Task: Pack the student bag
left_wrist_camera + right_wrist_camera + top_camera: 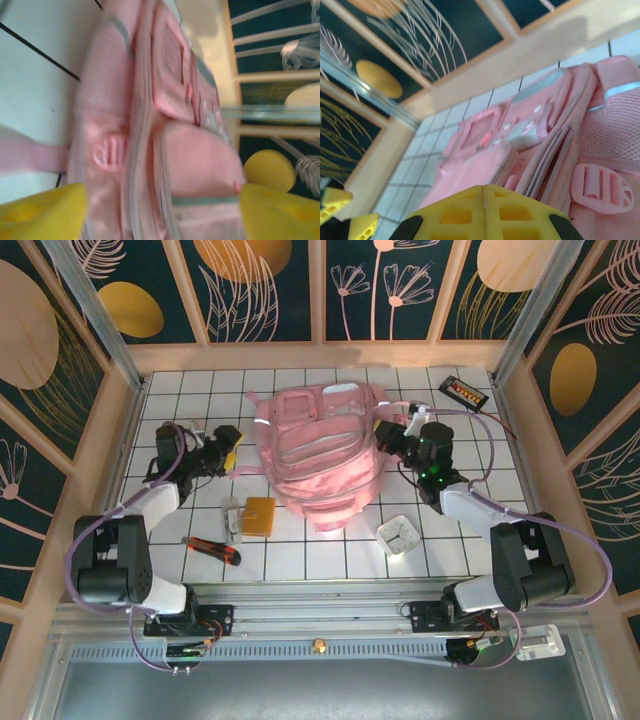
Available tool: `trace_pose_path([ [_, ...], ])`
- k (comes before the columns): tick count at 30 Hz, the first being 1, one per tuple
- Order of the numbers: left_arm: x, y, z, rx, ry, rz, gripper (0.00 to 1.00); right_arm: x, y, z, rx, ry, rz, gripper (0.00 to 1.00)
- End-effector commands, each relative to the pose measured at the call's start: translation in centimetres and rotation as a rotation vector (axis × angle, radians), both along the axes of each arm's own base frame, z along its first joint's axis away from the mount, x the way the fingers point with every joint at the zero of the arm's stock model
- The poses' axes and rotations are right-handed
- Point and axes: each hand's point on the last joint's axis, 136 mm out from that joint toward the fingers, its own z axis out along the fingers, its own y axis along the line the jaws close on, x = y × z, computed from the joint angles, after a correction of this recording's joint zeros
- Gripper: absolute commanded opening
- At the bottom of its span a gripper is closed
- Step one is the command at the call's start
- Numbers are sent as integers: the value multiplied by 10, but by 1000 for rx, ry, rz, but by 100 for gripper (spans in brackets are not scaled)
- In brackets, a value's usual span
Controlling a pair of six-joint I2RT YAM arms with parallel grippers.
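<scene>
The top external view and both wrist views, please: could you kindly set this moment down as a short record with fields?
student bag: pink, lying mid-table between the two arms
left gripper: open, yellow fingers wide apart, facing the bag's side
right gripper: shut, fingers pressed together, at the bag's other side
loose items in front of the bag: orange square pad, white square box, red-and-black cutter
far right corner: black case
</scene>
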Motion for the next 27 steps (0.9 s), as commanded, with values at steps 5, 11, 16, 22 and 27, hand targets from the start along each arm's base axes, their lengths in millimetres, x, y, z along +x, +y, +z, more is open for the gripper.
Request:
trace_pose_path([
  [5, -25, -104, 64, 700, -349, -428, 99, -3, 34, 56, -21, -127, 85, 0],
  [11, -36, -124, 50, 1332, -713, -719, 97, -10, 49, 70, -11, -137, 127, 0],
  [16, -35, -146, 51, 1360, -882, -804, 89, -18, 59, 83, -26, -152, 145, 0],
  [22, -38, -174, 40, 1284, -951, -864, 80, -23, 66, 96, -38, -169, 151, 0],
  [27, -52, -188, 36, 1243, -1011, -912, 82, -21, 68, 91, -52, -156, 152, 0],
])
